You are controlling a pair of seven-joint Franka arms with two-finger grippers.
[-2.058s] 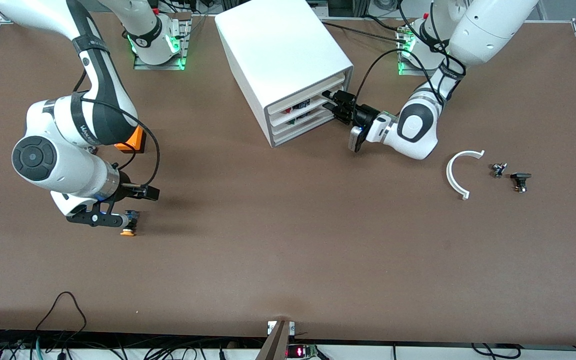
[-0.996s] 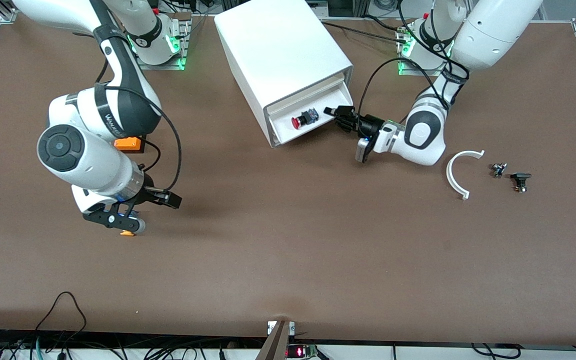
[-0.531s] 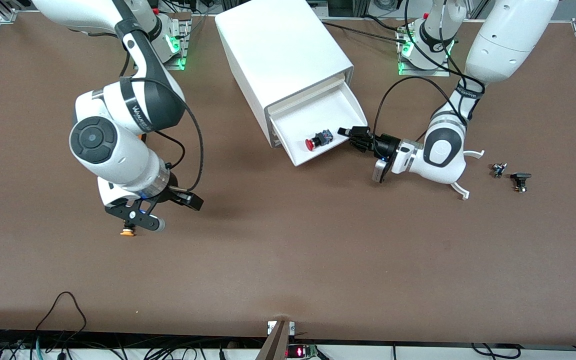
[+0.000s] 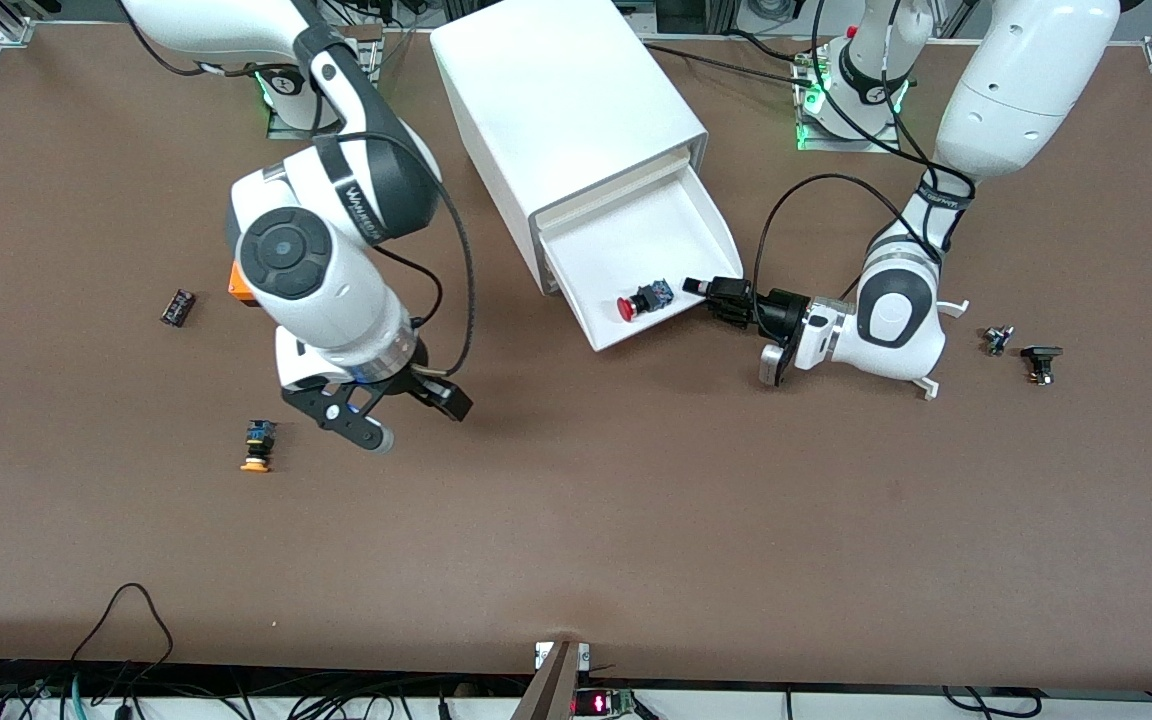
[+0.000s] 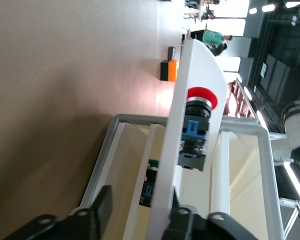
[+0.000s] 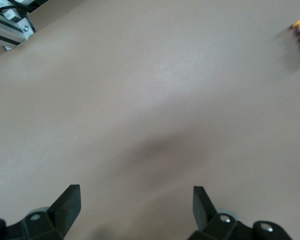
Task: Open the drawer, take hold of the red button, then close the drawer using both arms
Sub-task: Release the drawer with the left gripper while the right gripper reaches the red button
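Note:
The drawer stands pulled far out of the white cabinet. The red-capped button lies in it, near the low front wall. My left gripper is at the end of that front wall toward the left arm's end of the table. In the left wrist view the jaws are open, with the front wall between them against one finger, and the button just past it. My right gripper is open and empty over bare table, also in its wrist view.
An orange-capped button stands on the table beside my right gripper. An orange cube shows partly under the right arm, with a small black part beside it. A white curved piece and two small parts lie by the left arm.
My left gripper has drawn the drawer out of the cabinet, baring the red-capped button. My right arm has moved from the orange-capped button toward the cabinet, its gripper open.

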